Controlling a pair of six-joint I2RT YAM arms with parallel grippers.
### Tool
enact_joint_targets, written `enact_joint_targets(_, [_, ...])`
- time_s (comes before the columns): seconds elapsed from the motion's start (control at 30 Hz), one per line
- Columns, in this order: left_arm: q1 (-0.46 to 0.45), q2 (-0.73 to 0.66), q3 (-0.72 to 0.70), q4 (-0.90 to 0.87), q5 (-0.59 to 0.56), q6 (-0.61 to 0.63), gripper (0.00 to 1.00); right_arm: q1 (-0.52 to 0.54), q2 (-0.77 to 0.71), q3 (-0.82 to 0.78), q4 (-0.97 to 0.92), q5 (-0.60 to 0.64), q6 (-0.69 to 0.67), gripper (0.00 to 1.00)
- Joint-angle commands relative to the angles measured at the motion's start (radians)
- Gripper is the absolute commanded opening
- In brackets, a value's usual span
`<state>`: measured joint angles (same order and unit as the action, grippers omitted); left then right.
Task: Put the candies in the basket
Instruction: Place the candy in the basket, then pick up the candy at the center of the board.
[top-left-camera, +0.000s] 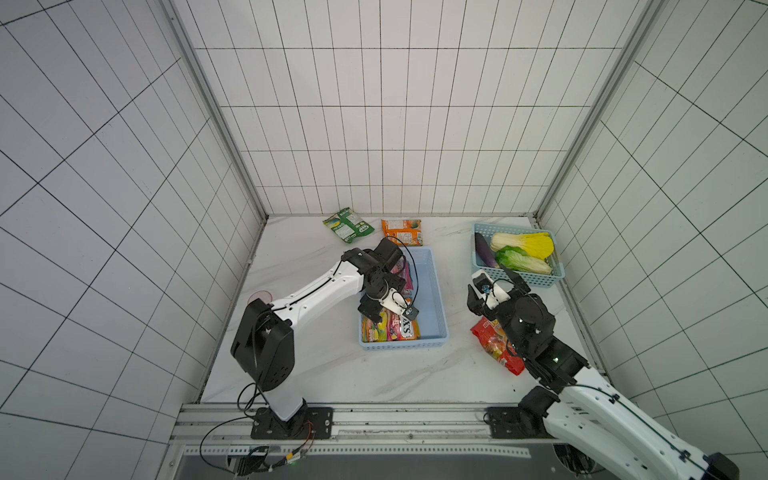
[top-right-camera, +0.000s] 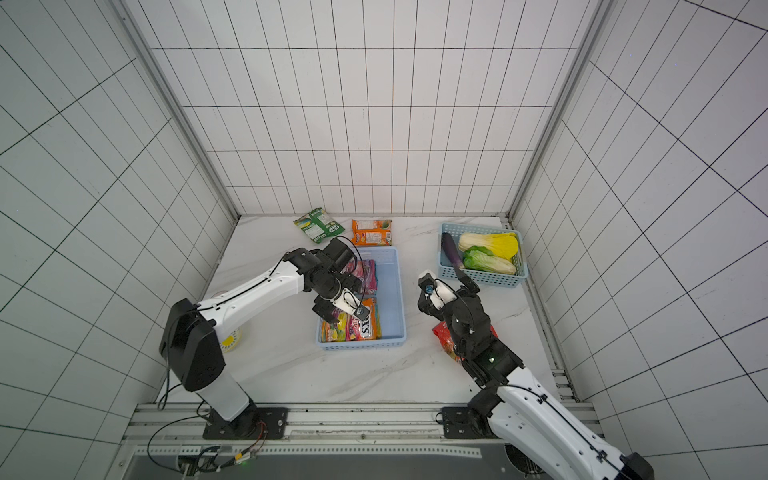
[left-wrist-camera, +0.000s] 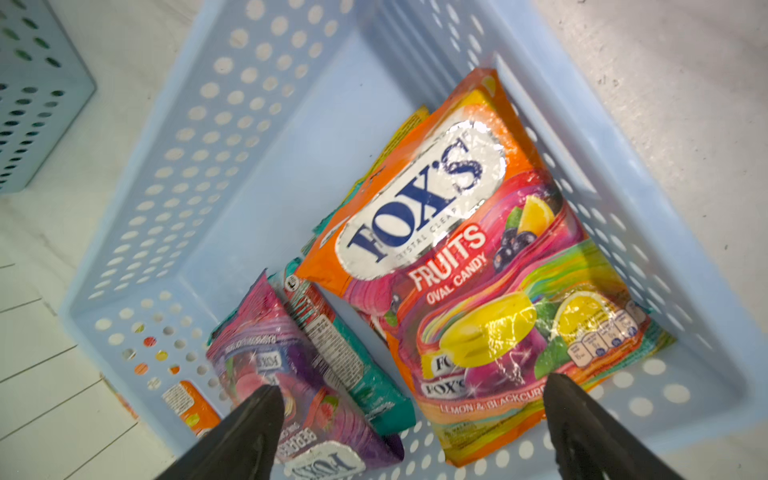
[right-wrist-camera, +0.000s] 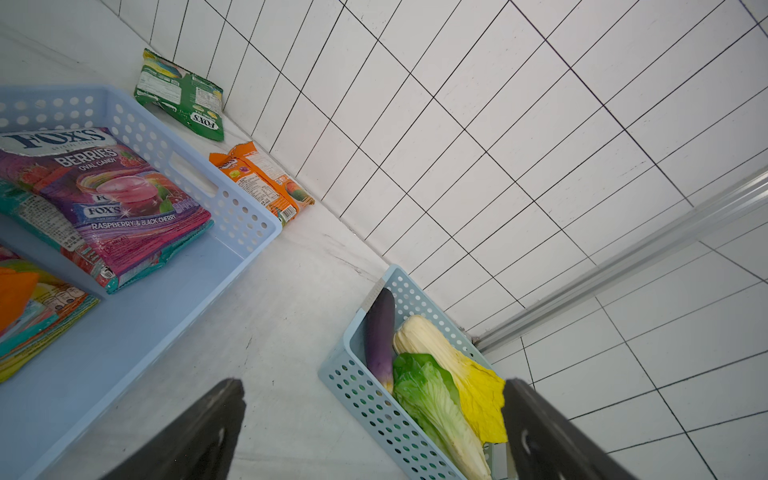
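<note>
Nearest the bases, a red bag lies on the table, partly hidden under the right arm. The right gripper hangs above bare table between basket and crate, fingers spread wide and empty.

Farther in, the left gripper hovers over the basket, fingers wide apart with nothing between them. Beneath lie a fruits bag and a berries bag, each on top of another candy bag toward the left arm's side. The drop looks done, so the sound move is a straight lift until the fingertips clear the perforated rim, then a swing out. Dragging sideways could snag a crinkly edge. The basket's other half is free.

Beyond, an orange bag sits just past the far rim and a green bag is beside it, both close to the back wall. Come at those from above, since little room lies behind them.
</note>
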<state>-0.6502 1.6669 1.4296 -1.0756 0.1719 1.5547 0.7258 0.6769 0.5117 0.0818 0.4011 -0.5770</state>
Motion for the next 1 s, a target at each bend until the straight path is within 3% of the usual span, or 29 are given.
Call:
enact_joint_targets(0.0, [0.049, -0.043, 0.038, -0.018, 0.072, -0.077, 0.96, -0.006, 0.002, -0.018, 0.005, 0.011, -0.003, 0.99])
enact_joint_targets(0.33, [0.17, -0.175, 0.018, 0.149, 0.106, -0.435, 0.92, -0.007, 0.038, 0.022, -0.023, 0.08, 0.009, 0.99])
enact_joint_targets(0.47, [0.209, -0.223, -0.007, 0.209, 0.091, -0.581, 0.91, -0.009, 0.018, 0.049, -0.029, 0.082, 0.03, 0.99])
enact_joint_targets(0.57, [0.22, -0.259, -0.015, 0.27, 0.017, -0.728, 0.93, -0.011, 0.032, 0.086, -0.059, 0.105, 0.069, 0.99])
enact_joint_targets(0.8, [0.259, -0.335, -0.037, 0.386, -0.125, -1.02, 0.97, -0.02, 0.194, 0.265, -0.16, 0.094, 0.192, 0.99])
enact_joint_targets(0.97, [0.335, -0.387, -0.059, 0.407, -0.079, -1.212, 0.97, -0.035, 0.34, 0.424, -0.248, 0.016, 0.282, 0.99])
